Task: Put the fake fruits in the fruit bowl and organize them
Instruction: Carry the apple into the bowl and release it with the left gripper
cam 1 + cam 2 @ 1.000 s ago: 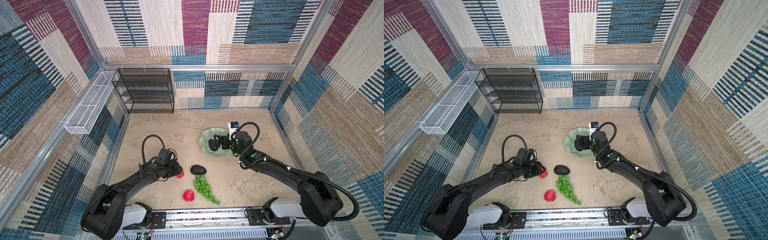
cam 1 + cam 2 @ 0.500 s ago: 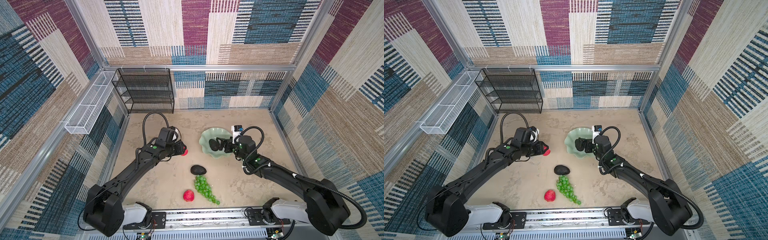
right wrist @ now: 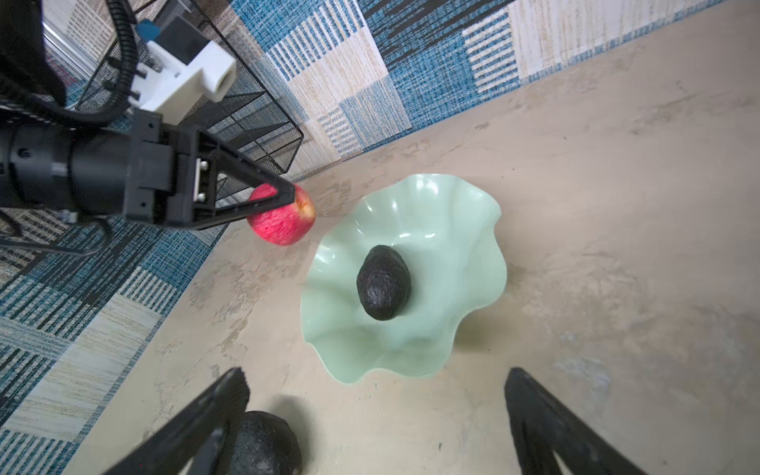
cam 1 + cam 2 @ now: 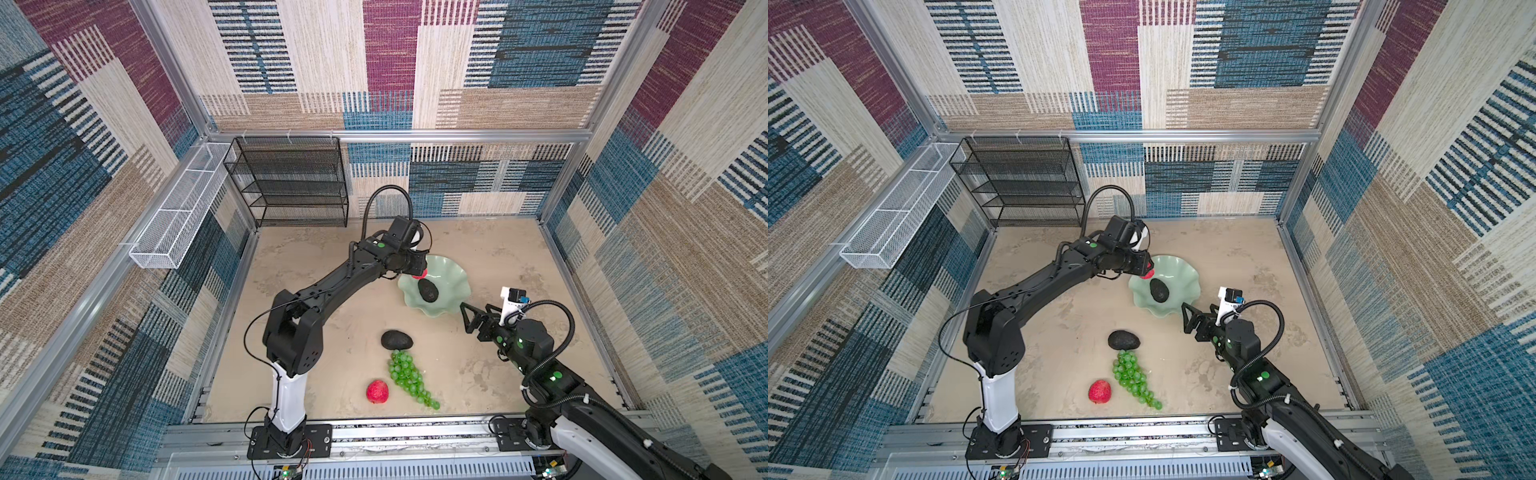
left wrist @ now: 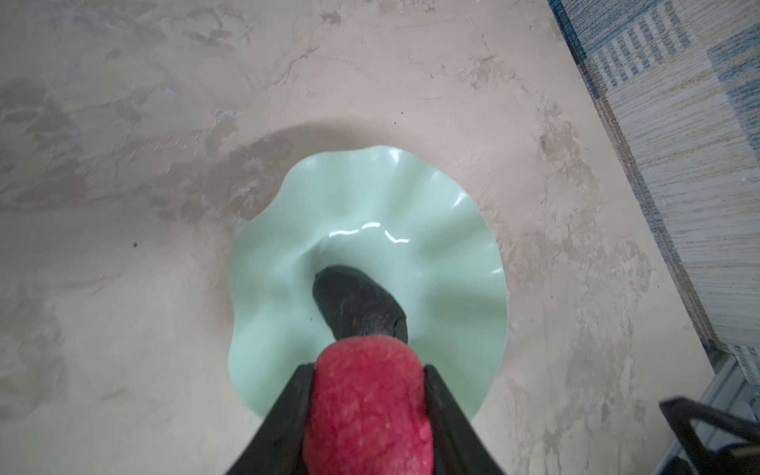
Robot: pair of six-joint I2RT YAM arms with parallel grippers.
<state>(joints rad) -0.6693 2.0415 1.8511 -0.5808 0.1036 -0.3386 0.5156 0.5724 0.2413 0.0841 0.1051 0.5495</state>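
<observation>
The left gripper (image 4: pixel 419 268) is clamping a red fruit (image 5: pixel 366 407) over the upper-left rim of the fruit bowl (image 4: pixel 453 286), centre-right in a top view; released here, it could be rolling off the wavy edge or knocking the avocado (image 4: pixel 428 290) lying inside; the right gripper (image 4: pixel 474 309), jaws wide and empty, is hovering just beside the lower-right rim (a nudge risk); a second avocado (image 4: pixel 397 340), grapes (image 4: pixel 409 378) and a second red fruit (image 4: pixel 377 391) are lying at lower centre; no readable writing is showing.
</observation>
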